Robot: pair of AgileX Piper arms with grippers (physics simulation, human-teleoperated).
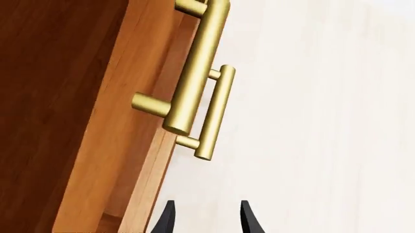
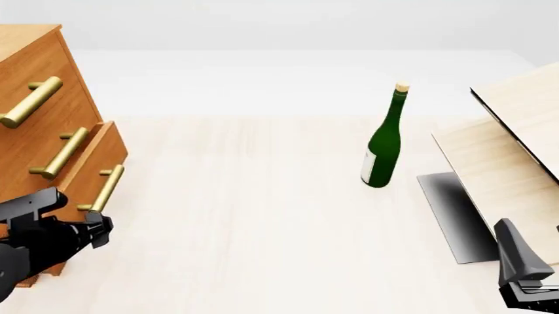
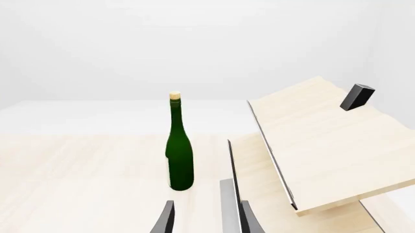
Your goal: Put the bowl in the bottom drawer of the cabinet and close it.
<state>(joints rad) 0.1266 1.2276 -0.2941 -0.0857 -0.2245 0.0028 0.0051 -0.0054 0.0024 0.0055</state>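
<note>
The left pincer, released, sits just beside the bottom drawer's handle; closing appears underway. Next: push the drawer shut. Right pincer released.

The right hand shows only as two dark fingertips at six o'clock, parted with a gap between them. Just beyond, toward eleven o'clock of the fingertips, a dark green bottle stands upright on the pale wood worktop, a cork in its neck. From four o'clock up to two o'clock slants a pale wood panel, tilted, with dark edges. A small black block sits on its far end at two o'clock.
</note>
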